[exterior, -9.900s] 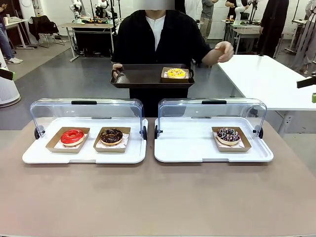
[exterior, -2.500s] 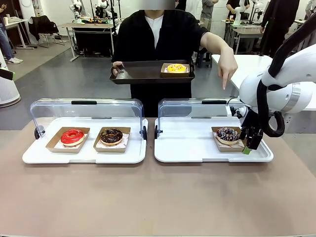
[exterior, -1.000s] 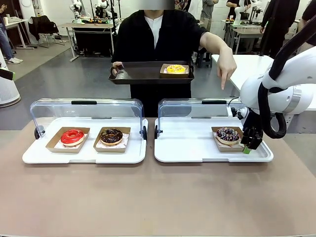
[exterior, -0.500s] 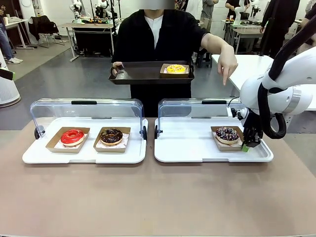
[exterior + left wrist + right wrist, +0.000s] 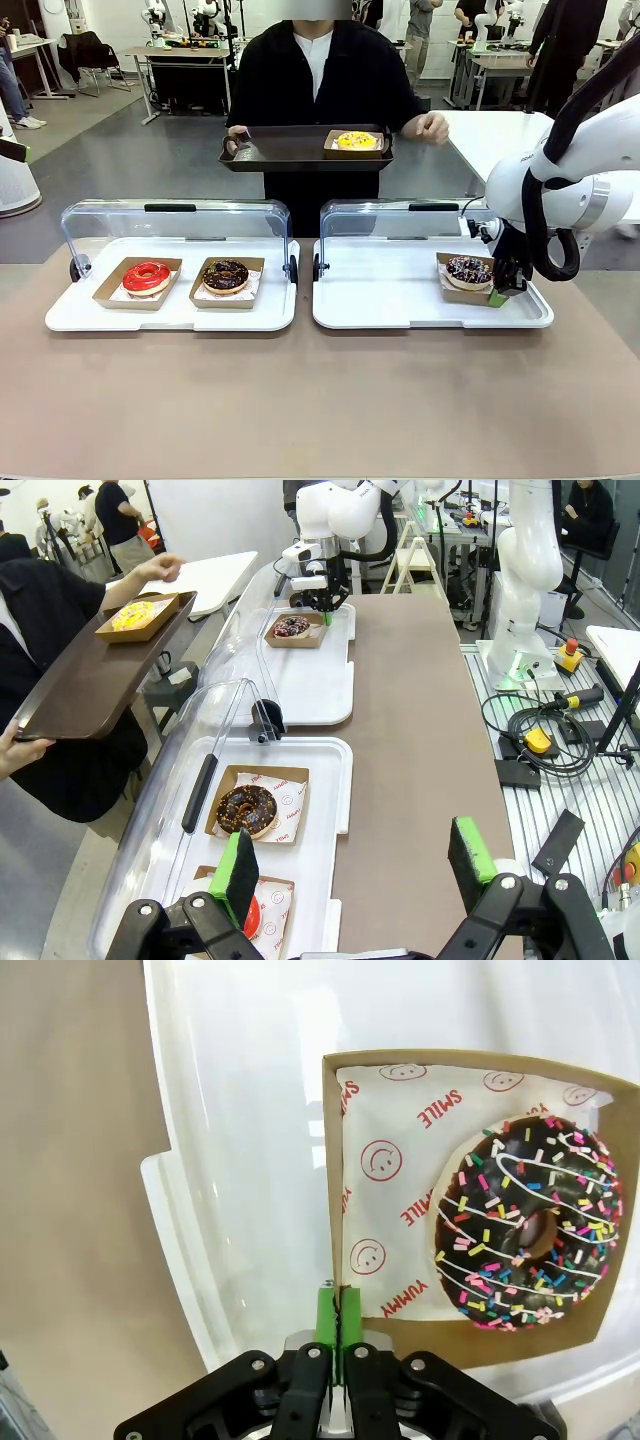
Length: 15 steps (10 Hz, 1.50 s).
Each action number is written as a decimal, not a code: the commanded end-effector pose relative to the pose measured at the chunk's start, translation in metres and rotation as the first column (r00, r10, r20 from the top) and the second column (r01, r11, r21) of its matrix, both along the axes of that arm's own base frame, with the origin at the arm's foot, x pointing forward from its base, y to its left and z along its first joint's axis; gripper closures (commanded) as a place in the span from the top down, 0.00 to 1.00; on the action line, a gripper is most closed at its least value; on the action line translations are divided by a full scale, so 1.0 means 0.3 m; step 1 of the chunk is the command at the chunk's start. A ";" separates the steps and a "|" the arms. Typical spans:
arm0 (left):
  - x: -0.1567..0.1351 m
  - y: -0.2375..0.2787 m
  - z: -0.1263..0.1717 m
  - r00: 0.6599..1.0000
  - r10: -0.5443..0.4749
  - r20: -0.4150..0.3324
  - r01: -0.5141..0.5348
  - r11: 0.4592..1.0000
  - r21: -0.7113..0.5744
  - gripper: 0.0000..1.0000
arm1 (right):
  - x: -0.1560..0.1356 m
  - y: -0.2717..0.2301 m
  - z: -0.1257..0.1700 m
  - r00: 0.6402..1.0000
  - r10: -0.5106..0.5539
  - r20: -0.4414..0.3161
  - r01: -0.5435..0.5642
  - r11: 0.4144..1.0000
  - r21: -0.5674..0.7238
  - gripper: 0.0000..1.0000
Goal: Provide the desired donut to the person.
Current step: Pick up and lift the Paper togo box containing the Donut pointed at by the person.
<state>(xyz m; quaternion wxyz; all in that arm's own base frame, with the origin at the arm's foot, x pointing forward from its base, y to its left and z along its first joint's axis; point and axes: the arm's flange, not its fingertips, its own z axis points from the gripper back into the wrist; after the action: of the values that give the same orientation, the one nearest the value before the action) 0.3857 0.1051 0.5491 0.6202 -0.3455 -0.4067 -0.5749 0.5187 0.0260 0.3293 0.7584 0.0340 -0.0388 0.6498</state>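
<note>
At the table's left end, your left gripper (image 5: 355,860) hangs with jaws spread wide, nothing between them. On the right white tray (image 5: 400,305), the sprinkled donut (image 5: 468,270) sits in its cardboard tray (image 5: 480,1345). Your right gripper (image 5: 335,1305) pinches that cardboard tray's corner rim, jaws closed tight, with the donut lying just beside them, untouched.
</note>
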 end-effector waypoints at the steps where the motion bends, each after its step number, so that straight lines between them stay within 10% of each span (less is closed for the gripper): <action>1: -0.002 -0.004 0.007 1.000 -0.004 0.004 0.004 1.000 -0.015 1.00 | -0.055 0.024 0.053 0.999 0.032 -0.038 -0.032 0.999 -0.024 0.00; 10: -0.002 -0.004 0.007 1.000 -0.004 0.004 0.004 1.000 -0.015 1.00 | -0.613 0.193 0.809 0.993 0.113 -0.037 -0.117 0.986 -0.121 0.00; 15: -0.002 -0.004 0.007 1.000 -0.004 0.004 0.004 1.000 -0.015 1.00 | -0.517 0.230 1.132 0.998 0.058 0.004 -0.057 0.993 -0.101 0.00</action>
<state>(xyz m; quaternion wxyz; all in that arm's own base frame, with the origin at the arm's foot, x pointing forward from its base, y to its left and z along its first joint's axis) 0.3858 0.1051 0.5490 0.6202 -0.3457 -0.4066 -0.5749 0.3446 0.0915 0.6625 0.7347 -0.0054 -0.0275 0.6778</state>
